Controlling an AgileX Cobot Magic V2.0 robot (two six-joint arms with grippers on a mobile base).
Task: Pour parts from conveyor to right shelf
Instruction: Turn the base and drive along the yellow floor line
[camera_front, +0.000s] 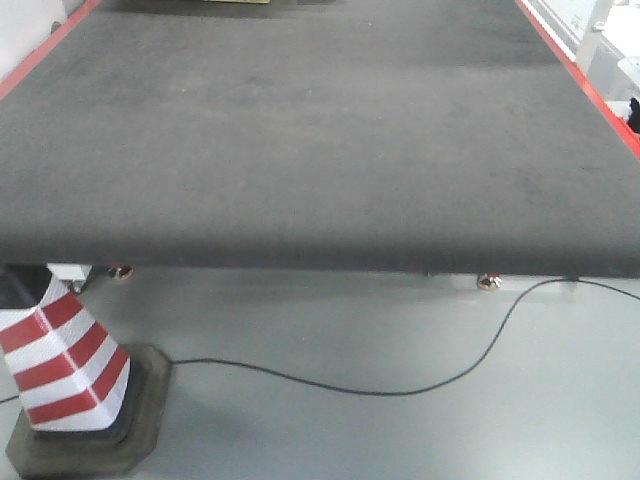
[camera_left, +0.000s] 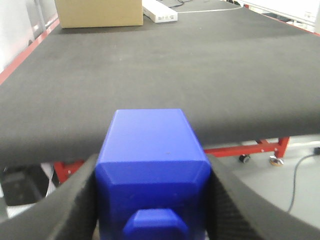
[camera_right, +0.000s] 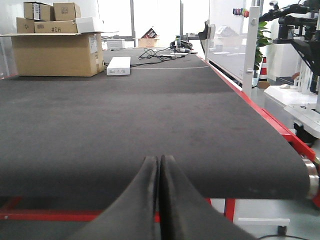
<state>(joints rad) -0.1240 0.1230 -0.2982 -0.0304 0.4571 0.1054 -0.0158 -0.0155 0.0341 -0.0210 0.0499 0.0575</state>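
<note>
Shows a small blue block (camera_left: 152, 165) clamped between the left fingers (camera_left: 60, 210), stub toward the camera, just before the near edge of the grey conveyor (camera_left: 200, 75). Shows right fingers (camera_right: 147, 200) pressed together, empty, by that edge. Includes a red-and-white cone (camera_front: 60, 370) on the floor (camera_front: 400, 430).

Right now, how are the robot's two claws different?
The left claw is spread around a blue block, gripping it; the right claw holds nothing. The left claw's fingers sit apart; the right claw's fingers press together. Both have dark fingers and face the near end of the grey conveyor belt.
</note>
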